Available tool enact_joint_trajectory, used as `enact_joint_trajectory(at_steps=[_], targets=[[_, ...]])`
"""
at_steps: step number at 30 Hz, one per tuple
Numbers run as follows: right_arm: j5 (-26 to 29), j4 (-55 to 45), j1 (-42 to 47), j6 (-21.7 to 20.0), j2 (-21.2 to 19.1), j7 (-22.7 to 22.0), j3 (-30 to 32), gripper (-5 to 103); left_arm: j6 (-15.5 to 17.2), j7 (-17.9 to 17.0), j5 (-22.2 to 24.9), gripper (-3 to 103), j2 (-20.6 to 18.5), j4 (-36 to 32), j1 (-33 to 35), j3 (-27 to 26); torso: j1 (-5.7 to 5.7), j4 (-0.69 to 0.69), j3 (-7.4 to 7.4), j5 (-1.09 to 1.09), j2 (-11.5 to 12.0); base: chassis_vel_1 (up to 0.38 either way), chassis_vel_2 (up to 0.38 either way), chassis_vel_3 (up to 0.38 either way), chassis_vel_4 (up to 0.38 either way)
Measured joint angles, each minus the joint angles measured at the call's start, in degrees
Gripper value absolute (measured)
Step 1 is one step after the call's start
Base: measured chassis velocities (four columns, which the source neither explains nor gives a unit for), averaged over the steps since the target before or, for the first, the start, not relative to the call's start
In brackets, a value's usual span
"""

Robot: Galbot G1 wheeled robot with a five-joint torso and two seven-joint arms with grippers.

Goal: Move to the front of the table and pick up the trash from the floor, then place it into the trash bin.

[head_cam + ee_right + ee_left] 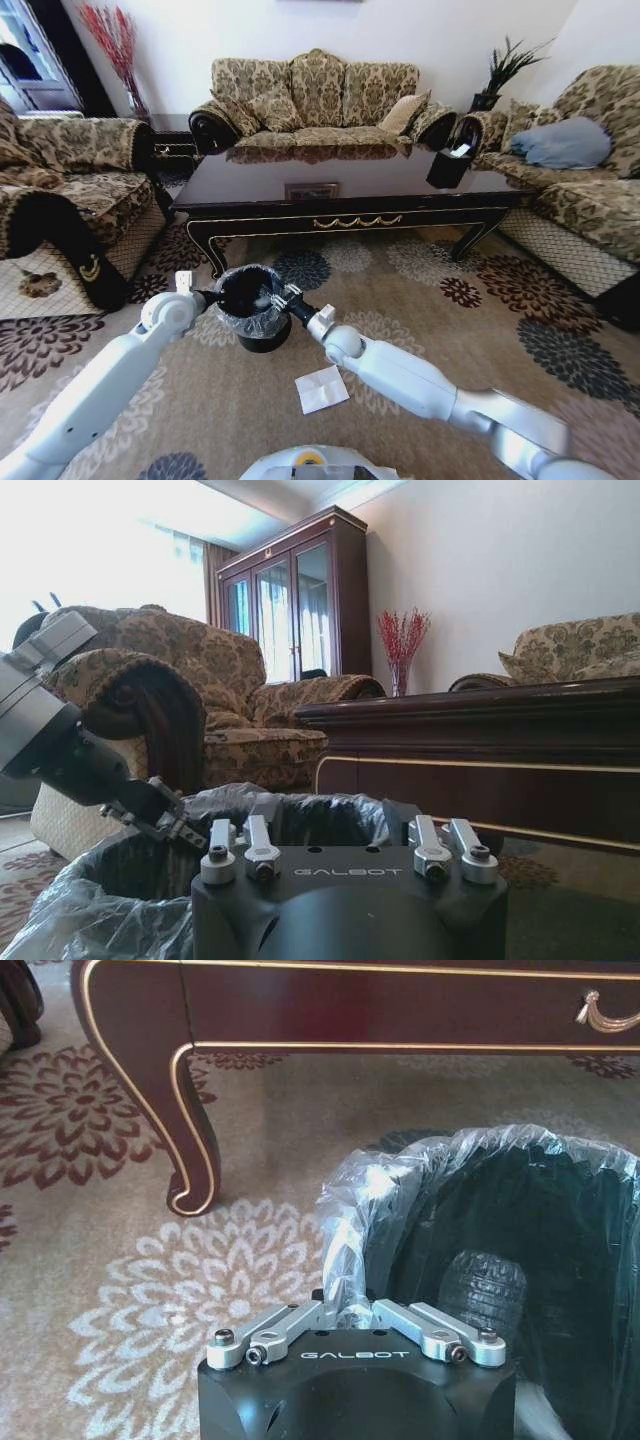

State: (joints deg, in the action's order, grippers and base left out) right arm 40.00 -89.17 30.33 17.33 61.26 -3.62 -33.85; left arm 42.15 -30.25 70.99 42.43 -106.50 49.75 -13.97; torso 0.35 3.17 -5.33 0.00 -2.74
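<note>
Head view first: the trash bin (250, 308) sits on the patterned carpet (430, 300) right in front of the table (340, 195), close to its left front leg. Both arms meet over it. The left gripper (212, 296) is at the bin's left rim, the right gripper (278, 297) at the right rim, reaching in over the opening. The white paper sheet (322, 389) is on the carpet, nearer the robot than the bin, just beside the right forearm. Sofas ring the table on three sides, and a small dark box with tissue (449, 166) stands on the table's right end.

Left wrist view: the left gripper (358, 1312) has its fingers pinched together on the crinkly liner (350, 1210) at the bin's (560, 1290) rim. You can see down the black inside of the bin here, plus the table's curved leg (185, 1130) with its gold edging close behind.

Right wrist view: the right gripper (345, 842) is over the bin's (130, 880) opening, fingers spread apart with nothing between them. Across the rim is the left gripper (165, 818) on the liner (70, 920). Behind that are a cabinet (290, 595) and a vase of red branches (400, 650) near the table's (500, 740) far end.
</note>
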Motion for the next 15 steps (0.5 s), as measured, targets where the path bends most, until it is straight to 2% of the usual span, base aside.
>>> enact_joint_trajectory(at_steps=[1,5,6,7,10,11,12,15], targets=[[0.16,-0.35,0.26,0.0,-0.49,0.0,0.66,57,-0.01,0.03,-0.14,3,-0.29,-0.26,0.63,-0.75,0.0,-0.01,0.0,0.0,0.0,0.0,0.0,0.0,0.0],[0.26,0.43,1.92,-1.43,-2.89,-3.22,3.98,79,-0.02,-0.13,-1.5,3,-1.63,-2.54,3.73,-3.97,0.0,-0.03,0.0,0.0,0.0,0.0,0.0,0.0,0.0],[0.26,0.43,1.92,-1.43,-2.89,-3.22,3.98,79,-0.02,-0.13,-1.5,3,-1.63,-2.54,3.73,-3.97,0.0,-0.03,0.0,0.0,0.0,0.0,0.0,0.0,0.0],[0.23,0.97,2.36,-2.1,-3.57,-3.66,4.6,79,-0.01,-0.15,-1.59,3,-1.93,-3.02,4.2,-4.5,0.0,-0.02,0.0,0.0,0.0,0.0,0.0,0.0,0.0],[-0.12,2.57,3.86,-5.92,-5.78,-4.66,5.52,95,-0.02,-0.18,-1.65,3,-3.14,-4.12,5.39,-7.01,0.0,0.0,0.0,0.0,0.0,0.0,0.0,0.0,0.0],[-0.12,2.57,3.86,-5.92,-5.78,-4.66,5.52,95,-0.02,-0.18,-1.65,3,-3.14,-4.12,5.39,-7.01,0.0,0.0,0.0,0.0,0.0,0.0,0.0,0.0,0.0],[-0.29,3.22,4.35,-8.14,-6.57,-4.83,5.53,98,-0.01,-0.45,-1.37,3,-3.47,-4.19,5.55,-8.14,0.0,0.0,0.0,0.0,0.0,0.0,0.0,0.0,0.0],[-1.27,5.4,5.0,-11.33,-8.08,-4.11,4.79,100,-0.02,-0.88,-0.05,3,-4.51,-5.27,6.14,-11.07,0.0,-0.02,0.0,0.01,0.0,0.0,0.0,0.0,0.0]])
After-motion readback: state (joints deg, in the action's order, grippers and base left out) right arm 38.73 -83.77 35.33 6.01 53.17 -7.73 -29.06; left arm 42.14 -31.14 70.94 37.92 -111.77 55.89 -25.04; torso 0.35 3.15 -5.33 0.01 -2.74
